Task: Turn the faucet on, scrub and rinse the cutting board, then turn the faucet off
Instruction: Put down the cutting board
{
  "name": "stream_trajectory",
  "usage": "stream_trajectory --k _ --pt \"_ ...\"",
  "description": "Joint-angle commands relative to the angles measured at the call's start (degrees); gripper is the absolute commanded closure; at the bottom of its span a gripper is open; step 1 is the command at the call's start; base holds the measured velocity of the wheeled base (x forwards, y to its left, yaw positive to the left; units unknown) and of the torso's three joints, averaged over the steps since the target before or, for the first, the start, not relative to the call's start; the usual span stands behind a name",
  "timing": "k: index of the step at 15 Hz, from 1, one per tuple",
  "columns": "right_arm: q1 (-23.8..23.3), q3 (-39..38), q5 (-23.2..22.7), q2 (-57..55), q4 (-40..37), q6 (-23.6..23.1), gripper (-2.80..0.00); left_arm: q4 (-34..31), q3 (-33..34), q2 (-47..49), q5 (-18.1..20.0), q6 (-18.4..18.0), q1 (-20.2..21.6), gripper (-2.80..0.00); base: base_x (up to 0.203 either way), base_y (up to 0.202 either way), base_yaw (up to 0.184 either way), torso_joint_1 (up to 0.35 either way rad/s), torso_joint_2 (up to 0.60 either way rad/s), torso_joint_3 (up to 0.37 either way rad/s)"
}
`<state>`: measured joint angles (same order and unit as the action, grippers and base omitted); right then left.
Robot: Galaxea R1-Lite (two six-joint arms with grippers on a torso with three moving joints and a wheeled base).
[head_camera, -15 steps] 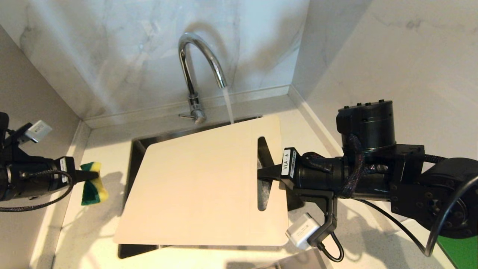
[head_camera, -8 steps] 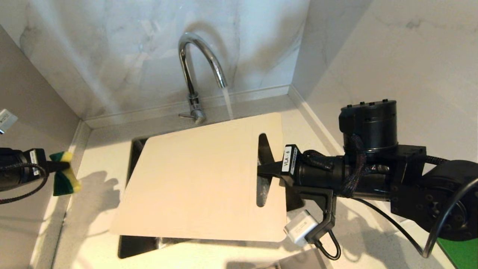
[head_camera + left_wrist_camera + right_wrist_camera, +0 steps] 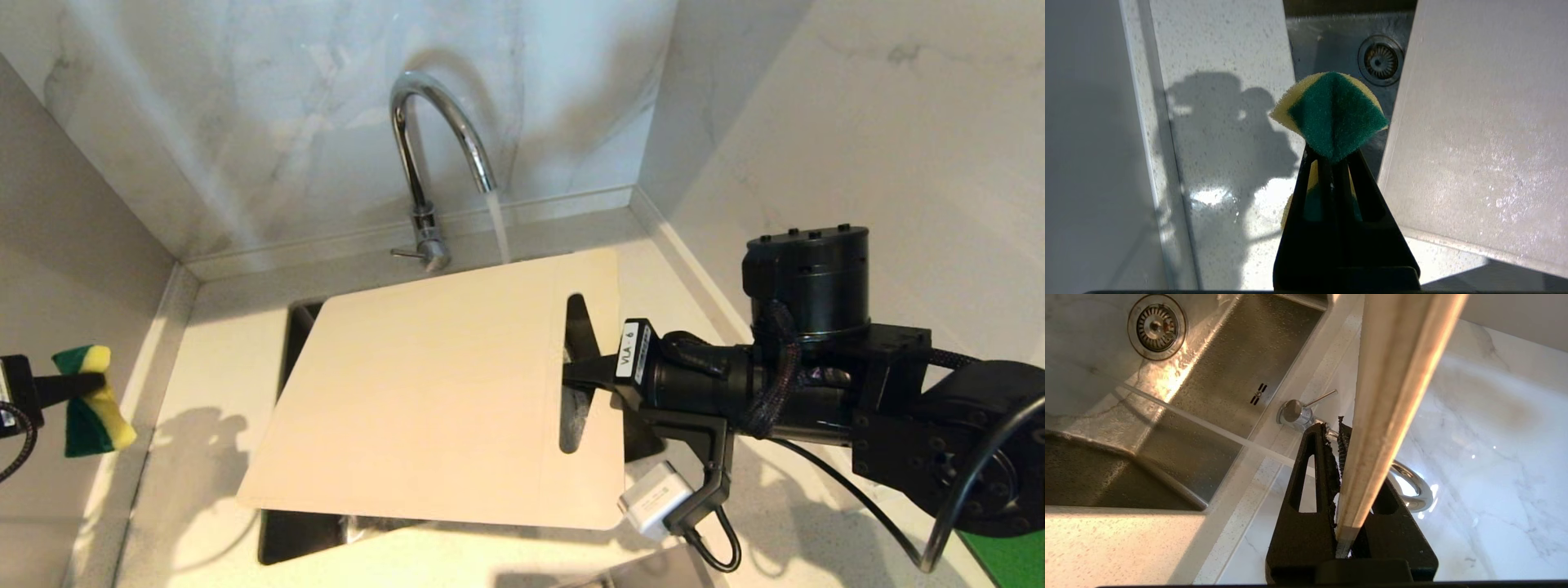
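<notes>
Head view: the cutting board (image 3: 424,392) is held over the sink (image 3: 298,327) by the right gripper (image 3: 571,374), clamped on the strip beside its handle slot. Water runs from the faucet (image 3: 433,147) behind the board's far edge. The sponge (image 3: 88,400) is pinched in the left gripper (image 3: 82,384), well apart at the left. Rinsing seems in hand; next, the board's face must be brought under the stream. "VLA 6" is read on the right wrist label (image 3: 627,356).

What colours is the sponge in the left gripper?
Green scouring face on yellow foam: sponge, clearest in the left wrist view.
</notes>
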<state>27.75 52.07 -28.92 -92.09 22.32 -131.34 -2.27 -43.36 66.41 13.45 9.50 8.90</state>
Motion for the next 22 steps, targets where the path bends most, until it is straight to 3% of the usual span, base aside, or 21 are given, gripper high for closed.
stream_trajectory --k 1,11,17,22 --pt "0.03 -0.1 -0.18 -0.2 0.15 -0.76 0.0 0.07 0.65 -1.02 1.56 0.0 -0.02 0.0 0.0 0.0 0.0 0.0 0.0 0.0" --pt "0.03 -0.83 -0.16 0.95 0.09 -0.67 0.0 0.07 1.61 -1.1 1.84 -0.81 -0.46 0.0 0.0 0.0 0.0 0.0 0.0 0.0" --pt "0.03 -0.56 0.09 0.68 0.18 0.03 0.0 -0.11 3.23 -3.83 1.49 -0.97 -6.67 0.0 0.0 0.0 0.0 0.0 0.0 0.0" --pt "0.03 -0.65 0.09 0.8 0.18 0.03 0.0 -0.06 4.16 -1.41 0.02 -1.56 -5.26 0.0 0.0 0.0 0.0 0.0 0.0 0.0"
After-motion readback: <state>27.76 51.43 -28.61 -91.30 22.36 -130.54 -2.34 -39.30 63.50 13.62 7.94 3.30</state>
